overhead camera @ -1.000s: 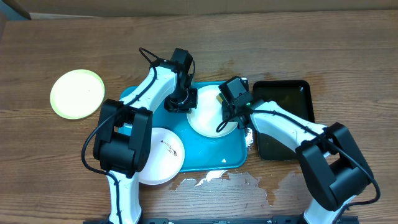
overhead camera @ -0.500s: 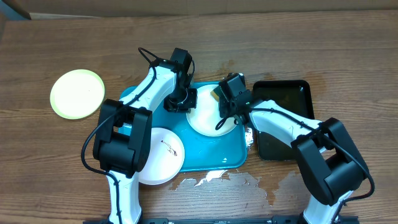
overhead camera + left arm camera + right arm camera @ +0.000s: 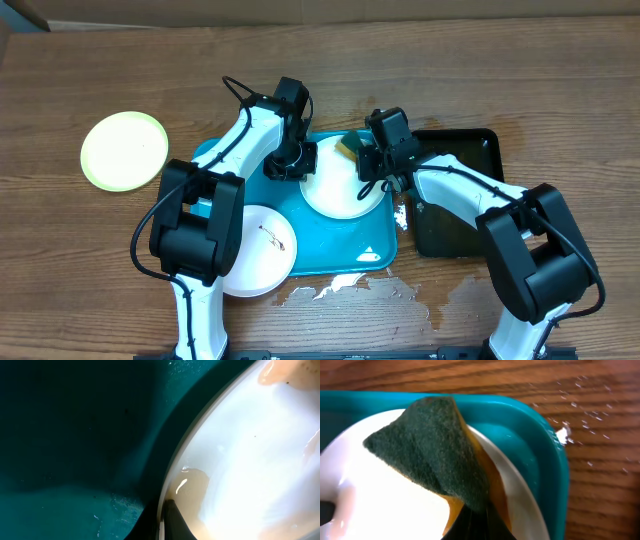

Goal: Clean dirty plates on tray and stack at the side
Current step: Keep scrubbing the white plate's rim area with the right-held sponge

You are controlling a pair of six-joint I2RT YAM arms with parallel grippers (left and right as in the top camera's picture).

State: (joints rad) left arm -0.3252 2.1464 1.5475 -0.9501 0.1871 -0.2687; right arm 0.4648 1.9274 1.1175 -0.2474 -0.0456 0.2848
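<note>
**Three plates, two trays, one sponge**

Two of your plates are white and one is yellow-green. The teal tray [image 3: 372, 252] carries both white ones. The middle plate [image 3: 338, 190] lies inside it, wet, and the second white plate [image 3: 258, 250] overhangs its near left corner. The yellow-green plate [image 3: 124, 150] sits alone on the worktop [image 3: 560, 90], well to the left. The black tray [image 3: 455, 195] lies just right of the teal one.

Your left gripper [image 3: 167, 520] has its jaws closed on the middle plate's rim. Your right gripper [image 3: 475, 522] has its jaws clamped on a green-and-yellow sponge [image 3: 432, 452], which rests on that plate's far edge.
</note>
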